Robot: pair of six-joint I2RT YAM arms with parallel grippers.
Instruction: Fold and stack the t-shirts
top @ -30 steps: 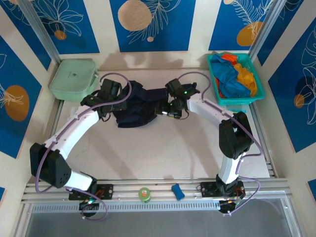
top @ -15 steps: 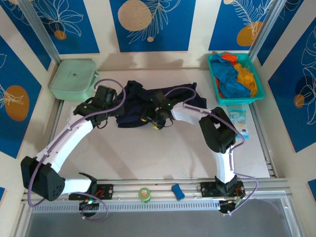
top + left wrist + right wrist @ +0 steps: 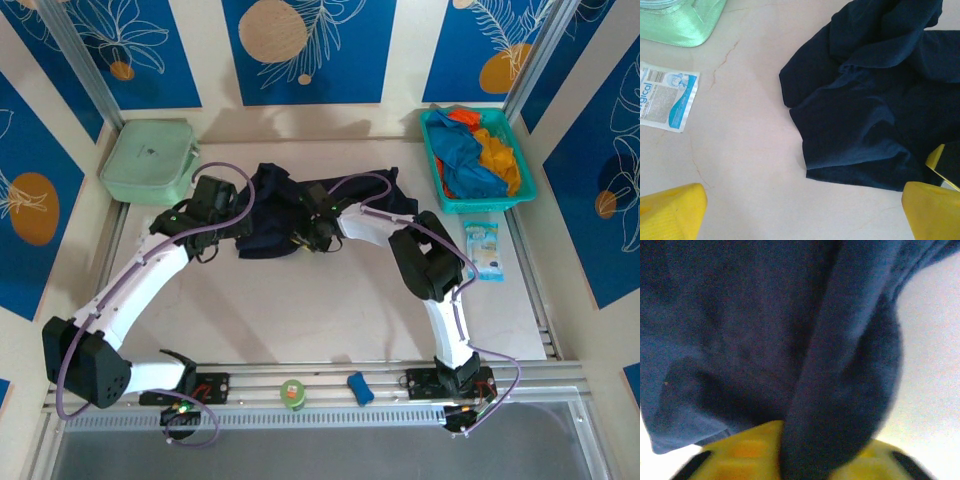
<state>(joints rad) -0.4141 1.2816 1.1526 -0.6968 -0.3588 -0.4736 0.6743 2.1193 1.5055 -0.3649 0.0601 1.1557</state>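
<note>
Looking across the table (image 3: pixel 330 320), I see the big navy shirt (image 3: pixel 270 225) lying in a crumpled heap at the far middle, between the 2 arms. The right arm's jaws are pinched together on a thick fold of it. From the right wrist, the dark cloth runs down between the yellow tips. The left arm's jaws are wide apart and hold nothing. They hang over bare table just beside the shirt's edge. The other shirts (image 3: pixel 475 160), blue, orange and red, sit piled in the teal basket (image 3: pixel 492 205) at the far right corner.

I think the navy shirt is soft, light and floppy. It will not break, but it will not keep its shape either. Lifted by 1 fold, the rest would likely hang down and drag. A thin pinch might slip off. A better hold would be 2 corners of the bottom edge, or the 2 shoulders, 1 for each arm, so it can be pulled flat. In this heap I cannot tell where those corners are.
</note>
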